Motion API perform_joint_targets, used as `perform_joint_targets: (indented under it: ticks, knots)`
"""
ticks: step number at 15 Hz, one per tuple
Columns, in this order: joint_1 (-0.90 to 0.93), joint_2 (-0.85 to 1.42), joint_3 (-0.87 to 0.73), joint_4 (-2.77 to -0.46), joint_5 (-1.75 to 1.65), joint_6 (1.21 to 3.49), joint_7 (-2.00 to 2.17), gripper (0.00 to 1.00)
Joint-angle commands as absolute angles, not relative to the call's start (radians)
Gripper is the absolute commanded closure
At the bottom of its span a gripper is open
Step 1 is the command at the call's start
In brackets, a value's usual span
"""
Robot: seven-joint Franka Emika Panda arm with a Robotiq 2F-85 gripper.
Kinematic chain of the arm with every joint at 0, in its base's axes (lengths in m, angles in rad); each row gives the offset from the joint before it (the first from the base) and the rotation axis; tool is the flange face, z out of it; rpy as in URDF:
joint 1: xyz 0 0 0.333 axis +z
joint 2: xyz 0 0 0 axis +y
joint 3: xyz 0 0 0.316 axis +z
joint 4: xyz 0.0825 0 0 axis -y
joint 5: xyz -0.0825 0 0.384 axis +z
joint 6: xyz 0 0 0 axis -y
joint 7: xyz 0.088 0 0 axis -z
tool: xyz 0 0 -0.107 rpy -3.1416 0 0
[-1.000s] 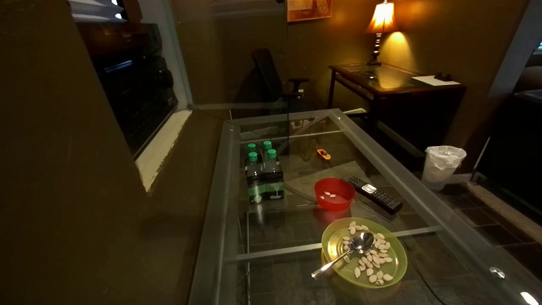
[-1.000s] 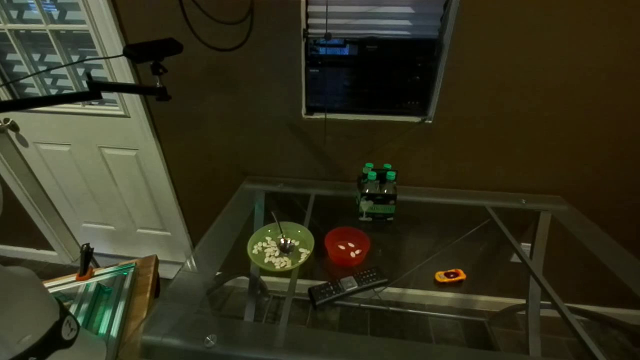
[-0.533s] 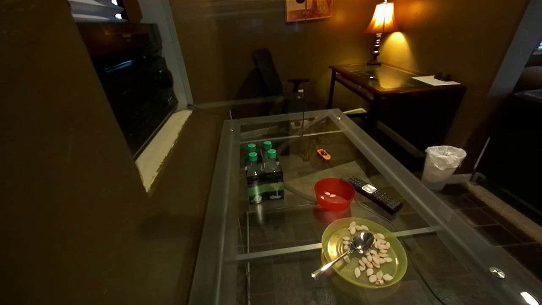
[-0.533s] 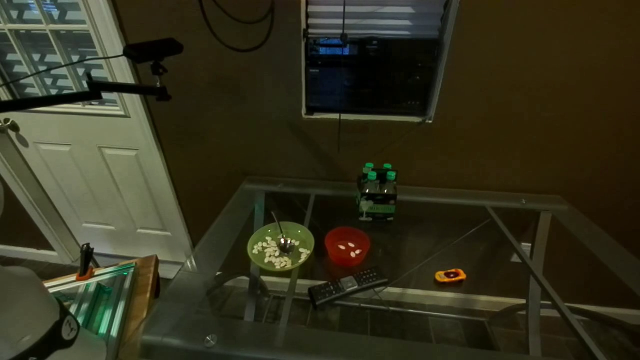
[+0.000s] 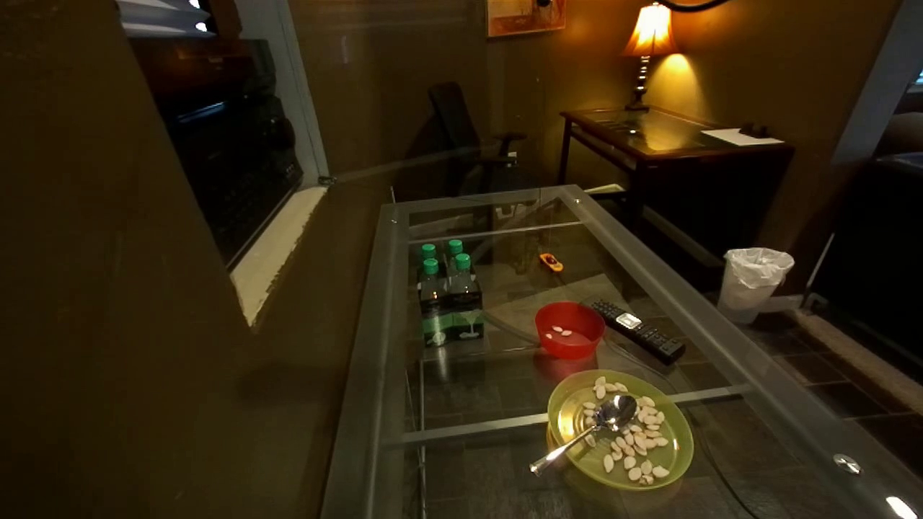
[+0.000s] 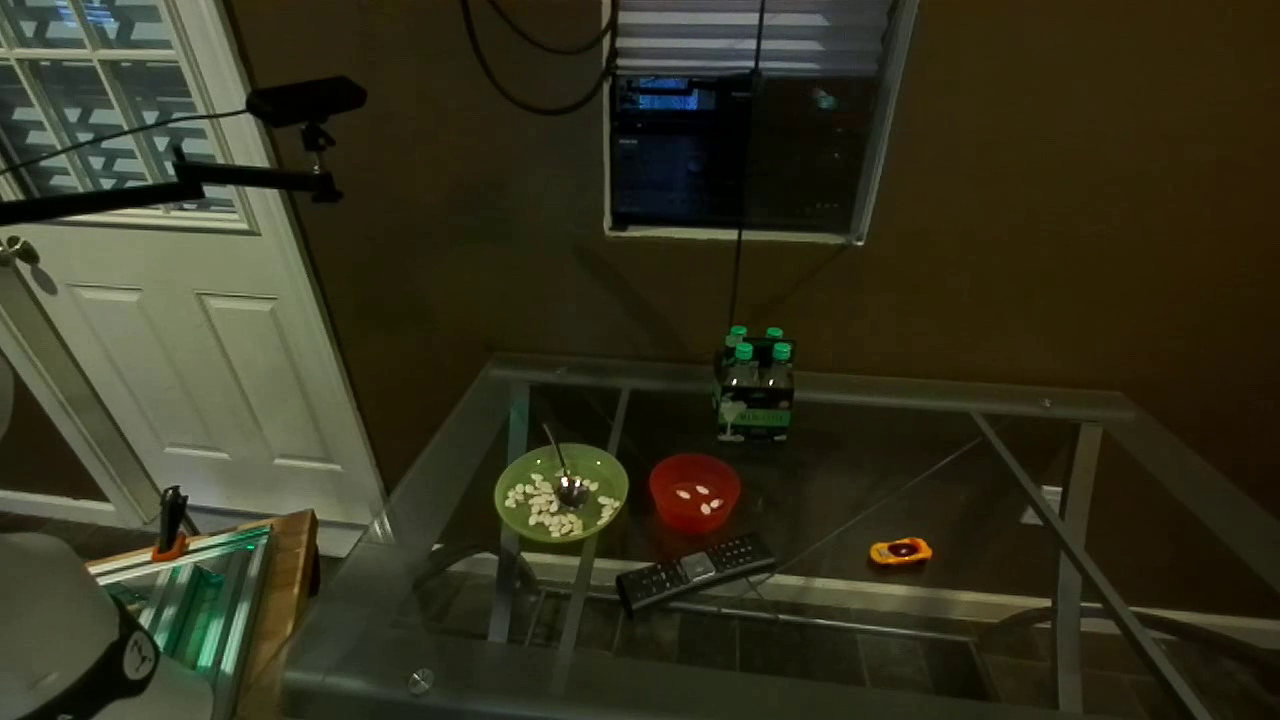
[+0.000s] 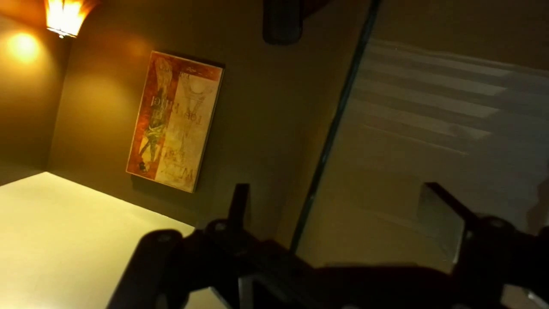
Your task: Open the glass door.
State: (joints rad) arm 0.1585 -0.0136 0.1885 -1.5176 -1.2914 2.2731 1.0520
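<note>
1. Brown walls [image 6: 1060, 220] surround a dim room. In an exterior view a lit lamp [image 5: 651, 32] stands on a desk [image 5: 598, 119] at the upper right, a dark chair [image 5: 454, 115] just left of it.
2. A metal-framed glass table [image 6: 920, 393] spreads across the lower part of both exterior views.
3. On the table, left of centre in an exterior view, sits a green dish [image 6: 602, 468] of seeds [image 5: 638, 437] with a spoon [image 5: 616, 413] in it. Beside it is a red bowl [image 5: 575, 348] with a few seeds; bottles [image 6: 757, 390] stand behind, a remote [image 6: 697, 572] lies in front, and a yellow toy [image 6: 900, 551] rests farther right.
4. The glass door [image 7: 411, 163] fills the right of the wrist view, pale stripes reflected in it. Its dark edge slants down from the upper middle; a tilted picture [image 7: 173, 122] shows to the left.
5. In an exterior view the edge is a dark, near-upright line crossing the window [image 6: 690, 233], upper middle, down to the bottles.
6. The gripper [image 7: 336, 186] enters at the bottom of the wrist view, fingers [image 7: 238, 208] spread wide and holding nothing. The edge appears between them; contact with the glass cannot be told.
</note>
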Motion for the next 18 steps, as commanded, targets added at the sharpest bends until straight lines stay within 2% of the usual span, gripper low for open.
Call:
perform_joint_targets:
  ticks: [1,18]
  knots:
    - [0.143,0.046,0.158,-1.448,-1.358,2.317,1.105,0.00]
    - [0.126,0.223,0.036,-1.243,-1.699,2.305,1.389,0.00]
